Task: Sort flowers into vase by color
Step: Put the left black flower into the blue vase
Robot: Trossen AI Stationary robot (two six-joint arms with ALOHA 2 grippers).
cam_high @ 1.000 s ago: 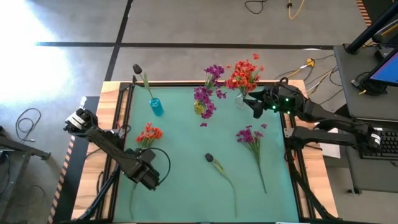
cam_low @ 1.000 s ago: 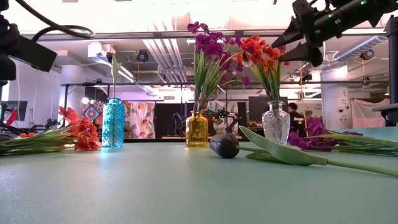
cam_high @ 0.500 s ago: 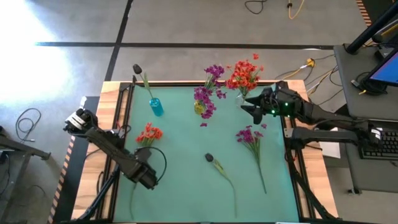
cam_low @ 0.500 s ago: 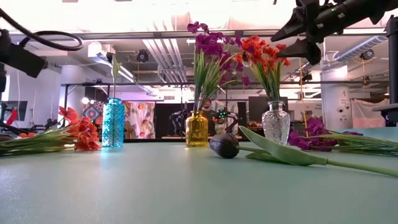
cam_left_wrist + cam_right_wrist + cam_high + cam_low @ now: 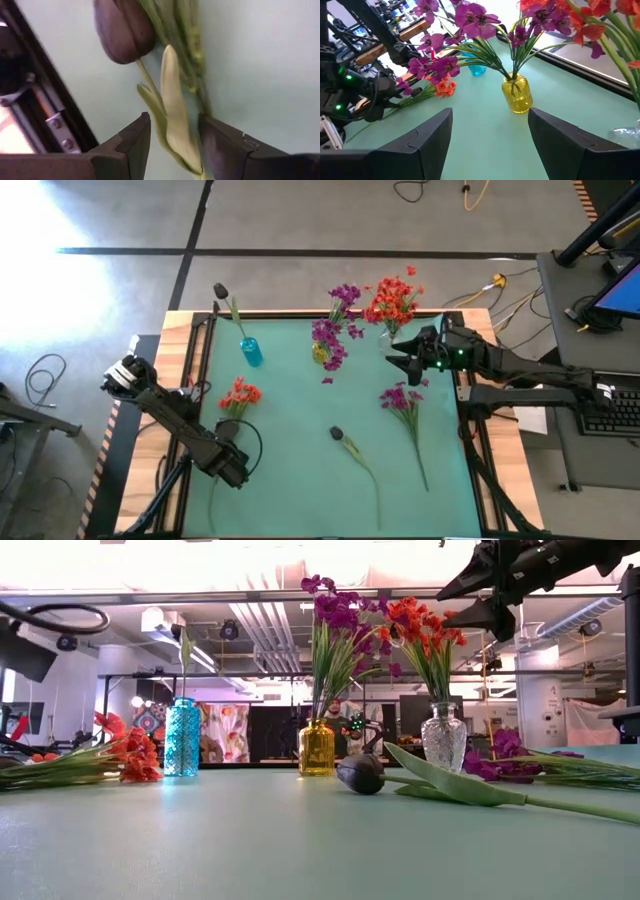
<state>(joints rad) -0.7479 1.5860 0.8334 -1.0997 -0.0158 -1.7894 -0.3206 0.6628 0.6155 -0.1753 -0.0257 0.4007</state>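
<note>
From the high view, my left pincer (image 5: 232, 470) sits at the bench's (image 5: 290, 480) seven o'clock edge, over the stems trailing from the orange-red spray (image 5: 240, 394). My right pincer (image 5: 399, 358) hovers released at two o'clock, just beside the clear vase (image 5: 388, 338). A careless swing there could topple it.

At bench height, three vases stand in a row: ribbed blue (image 5: 182, 737), amber glass (image 5: 316, 747), cut clear glass. A dark bud (image 5: 361, 773) lies on the matte green mat, its leaf broad and waxy.

Through the left wrist, a pale green leaf (image 5: 176, 120) lies between my part-open fingers (image 5: 131, 145), beside a smooth dark tulip bud (image 5: 122, 27). I judge I could pinch only leaf, and it may slip or drag neighbouring stems.

Through the right wrist, my fingers (image 5: 427, 137) stand wide, empty; purple blooms (image 5: 470, 17) fan from the amber vase.
</note>
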